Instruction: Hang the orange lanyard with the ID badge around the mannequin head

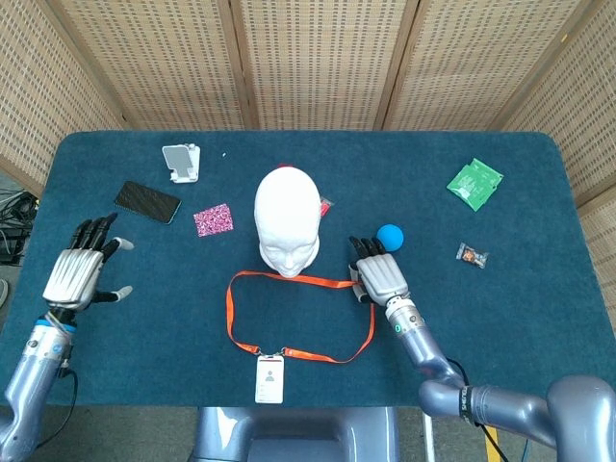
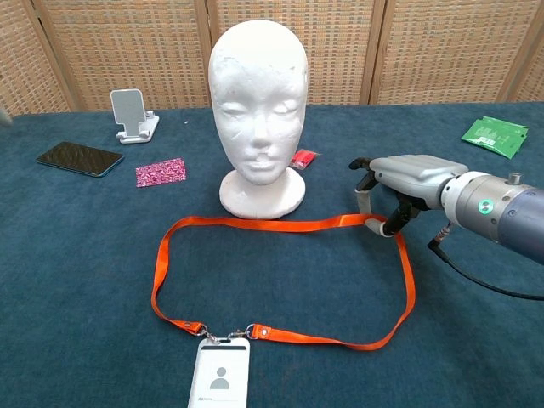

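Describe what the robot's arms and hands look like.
Both hands are silver-grey metal with black fingers tipped in pale pads: left hand, right hand. The arms are glossy blue-grey. The right wrist carries a green dot and a black cable; the left wrist has a blue band.
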`<state>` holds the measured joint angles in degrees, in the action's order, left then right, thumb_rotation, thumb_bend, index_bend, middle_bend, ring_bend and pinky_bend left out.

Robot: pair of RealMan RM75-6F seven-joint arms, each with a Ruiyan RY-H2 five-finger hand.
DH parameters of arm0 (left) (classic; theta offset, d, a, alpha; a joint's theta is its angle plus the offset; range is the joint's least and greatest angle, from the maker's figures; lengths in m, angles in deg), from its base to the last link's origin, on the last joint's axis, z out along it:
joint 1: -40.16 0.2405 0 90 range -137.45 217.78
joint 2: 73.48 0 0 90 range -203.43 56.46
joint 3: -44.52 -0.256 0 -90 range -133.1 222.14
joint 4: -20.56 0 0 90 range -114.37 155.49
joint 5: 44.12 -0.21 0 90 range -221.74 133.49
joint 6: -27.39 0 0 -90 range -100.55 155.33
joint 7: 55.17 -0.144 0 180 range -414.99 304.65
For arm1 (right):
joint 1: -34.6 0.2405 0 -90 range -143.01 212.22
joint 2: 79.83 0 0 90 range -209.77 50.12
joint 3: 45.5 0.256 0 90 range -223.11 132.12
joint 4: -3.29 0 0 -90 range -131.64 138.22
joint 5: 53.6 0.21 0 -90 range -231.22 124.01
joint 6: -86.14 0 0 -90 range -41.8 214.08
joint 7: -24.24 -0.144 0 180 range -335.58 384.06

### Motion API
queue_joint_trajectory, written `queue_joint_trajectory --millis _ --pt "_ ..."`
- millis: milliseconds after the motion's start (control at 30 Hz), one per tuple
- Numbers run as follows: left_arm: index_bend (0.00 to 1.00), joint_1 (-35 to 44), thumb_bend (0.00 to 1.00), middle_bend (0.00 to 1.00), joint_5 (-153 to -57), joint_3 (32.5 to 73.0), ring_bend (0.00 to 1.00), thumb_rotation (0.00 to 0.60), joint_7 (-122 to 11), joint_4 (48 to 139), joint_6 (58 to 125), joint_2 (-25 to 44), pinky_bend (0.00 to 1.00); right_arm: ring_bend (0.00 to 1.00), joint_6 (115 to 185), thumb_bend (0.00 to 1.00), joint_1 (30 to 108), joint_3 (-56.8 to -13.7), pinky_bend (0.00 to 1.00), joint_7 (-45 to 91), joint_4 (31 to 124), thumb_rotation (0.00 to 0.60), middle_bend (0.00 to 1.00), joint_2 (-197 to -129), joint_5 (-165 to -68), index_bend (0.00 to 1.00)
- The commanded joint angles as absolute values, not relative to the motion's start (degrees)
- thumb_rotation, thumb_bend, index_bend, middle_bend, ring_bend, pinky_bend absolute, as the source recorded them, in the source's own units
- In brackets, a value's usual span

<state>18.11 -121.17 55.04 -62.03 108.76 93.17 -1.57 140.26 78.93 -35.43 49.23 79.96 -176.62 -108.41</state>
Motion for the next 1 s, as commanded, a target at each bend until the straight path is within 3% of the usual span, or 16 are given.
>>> queue_joint_trajectory --millis 33,467,1000 --pt "0.42 12.9 0.24 0.0 -118.2 56.7 0.0 0.6 -63.2 105.1 87.1 2.6 0.0 0.0 140.2 0.67 78.8 -35.3 0.0 49.2 80.6 0.6 0.0 -176.1 -108.5 0.67" --pt "0.47 3.7 0.27 0.0 -115.7 58.2 0.0 0.6 -62.0 93.1 80.3 16.6 0.0 0.0 140.4 0.67 77.9 -35.3 0.0 47.5 81.8 0.6 0.0 -175.8 -109.3 0.68" --pt "0.51 -3.1 0.3 0.0 -116.1 57.4 0.0 0.6 -57.8 84.2 74.8 26.5 0.0 0.0 139.6 0.67 77.1 -34.9 0.0 43.6 82.5 0.6 0.0 -175.4 -110.6 0.68"
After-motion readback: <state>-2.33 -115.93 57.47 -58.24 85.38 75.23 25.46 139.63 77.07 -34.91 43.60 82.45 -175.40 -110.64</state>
